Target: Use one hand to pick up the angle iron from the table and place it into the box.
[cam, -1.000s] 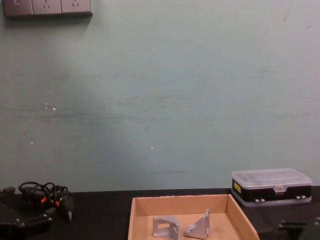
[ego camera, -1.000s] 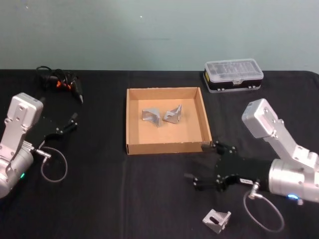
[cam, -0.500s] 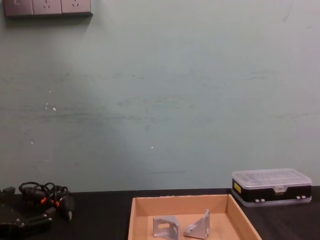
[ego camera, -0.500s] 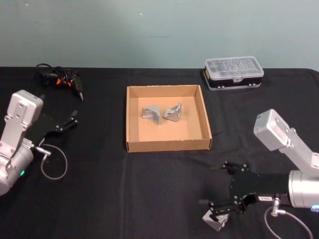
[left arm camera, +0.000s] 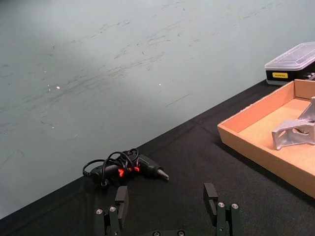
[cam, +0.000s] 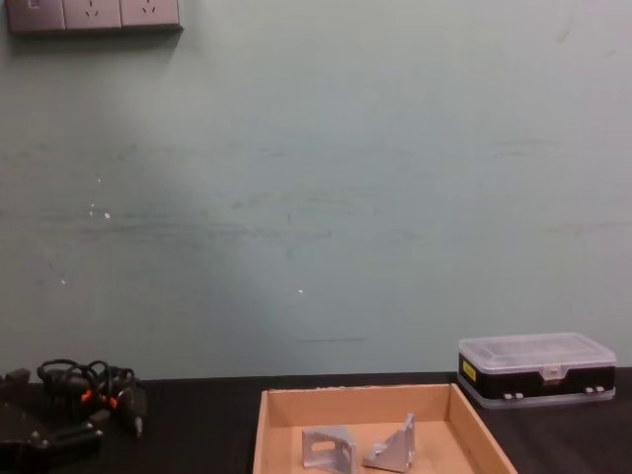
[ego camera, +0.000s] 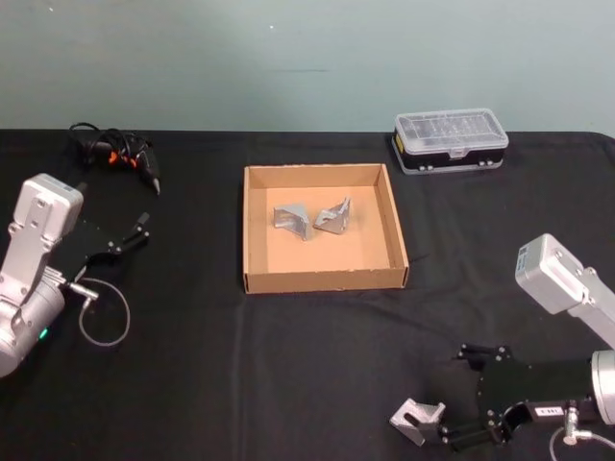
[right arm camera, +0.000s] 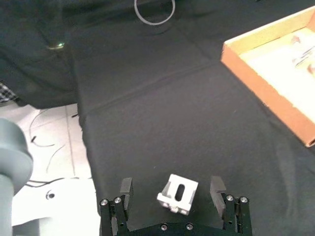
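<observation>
The right claw [ego camera: 455,396], spread wide, has pulled back from the cardboard box [ego camera: 325,279] and now straddles the loose angle iron [ego camera: 417,421] on the counter [ego camera: 240,384] in front of it; a pinch looks next. Left of the box, the left claw [ego camera: 133,233] idles, spread.

A silver angle iron [ego camera: 417,422] lies on the black table [ego camera: 288,365], near a tan box [ego camera: 325,281] and a clear-lidded black case [ego camera: 450,141].
</observation>
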Controlling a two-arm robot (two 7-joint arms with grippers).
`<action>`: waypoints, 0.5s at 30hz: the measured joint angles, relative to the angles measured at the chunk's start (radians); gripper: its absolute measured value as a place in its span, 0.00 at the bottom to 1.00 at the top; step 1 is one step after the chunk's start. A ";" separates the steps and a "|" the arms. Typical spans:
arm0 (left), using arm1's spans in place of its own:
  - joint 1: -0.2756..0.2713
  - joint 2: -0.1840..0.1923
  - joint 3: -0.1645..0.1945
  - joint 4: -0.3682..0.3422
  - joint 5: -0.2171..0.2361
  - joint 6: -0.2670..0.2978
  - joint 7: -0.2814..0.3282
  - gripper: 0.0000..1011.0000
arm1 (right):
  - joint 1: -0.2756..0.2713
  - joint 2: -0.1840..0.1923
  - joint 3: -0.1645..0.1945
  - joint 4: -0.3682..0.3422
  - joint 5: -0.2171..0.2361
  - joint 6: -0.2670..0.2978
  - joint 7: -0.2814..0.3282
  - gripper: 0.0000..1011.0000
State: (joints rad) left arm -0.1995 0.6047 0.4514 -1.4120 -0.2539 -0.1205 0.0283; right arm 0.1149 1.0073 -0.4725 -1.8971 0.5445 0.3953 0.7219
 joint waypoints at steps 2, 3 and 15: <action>0.000 0.000 0.000 0.000 0.000 0.000 0.000 0.99 | 0.005 0.006 -0.009 0.002 0.002 0.001 0.008 0.99; 0.000 0.000 0.000 0.000 0.000 0.000 0.000 0.99 | 0.007 0.006 -0.013 0.003 0.002 0.001 0.010 0.99; 0.000 0.000 0.000 0.000 0.000 0.000 0.000 0.99 | 0.054 0.007 -0.072 0.006 -0.002 0.061 0.018 0.99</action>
State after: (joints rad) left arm -0.1995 0.6047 0.4514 -1.4120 -0.2539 -0.1205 0.0283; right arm 0.1686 1.0145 -0.5444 -1.8909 0.5421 0.4566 0.7400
